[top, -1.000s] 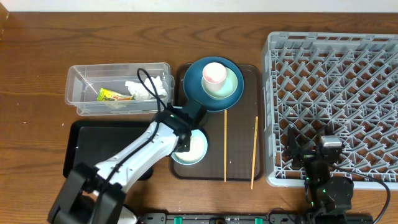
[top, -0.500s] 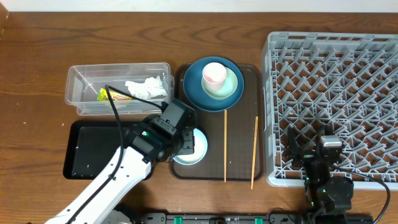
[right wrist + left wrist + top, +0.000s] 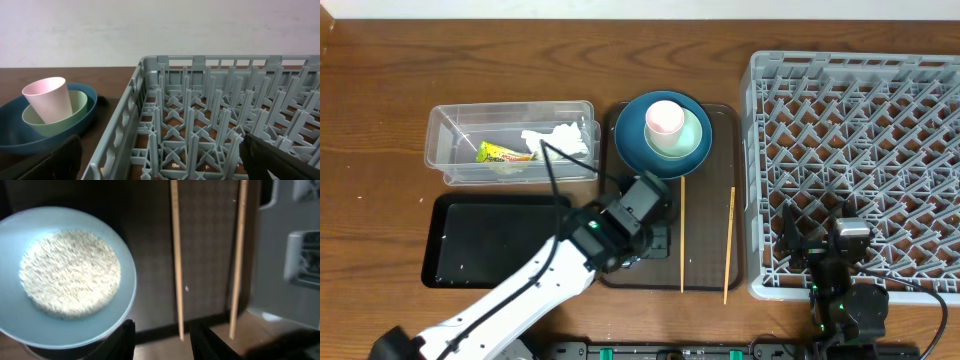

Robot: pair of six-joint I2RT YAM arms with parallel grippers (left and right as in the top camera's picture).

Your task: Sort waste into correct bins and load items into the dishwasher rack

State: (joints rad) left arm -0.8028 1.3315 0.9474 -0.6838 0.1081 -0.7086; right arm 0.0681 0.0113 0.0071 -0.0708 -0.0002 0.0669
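At bench (image 3: pixel 380 120) left, clear rectangular plastic tub (image 3: pixel 460 130) behind shallow black rectangular tray (image 3: pixel 490 240); centre, flat brown serving tray (image 3: pixel 706 230) bearing two thin wooden chopsticks (image 3: pixel 682 235); right, grey pegged plastic crate (image 3: pixel 860 130).

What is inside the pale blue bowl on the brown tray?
A mound of white rice grains sits in the pale blue bowl. The bowl's floor beneath the rice is covered.

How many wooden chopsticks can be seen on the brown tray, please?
2. One chopstick lies near the middle of the brown tray; the other chopstick lies by its right edge, beside the grey rack. None seems hidden.
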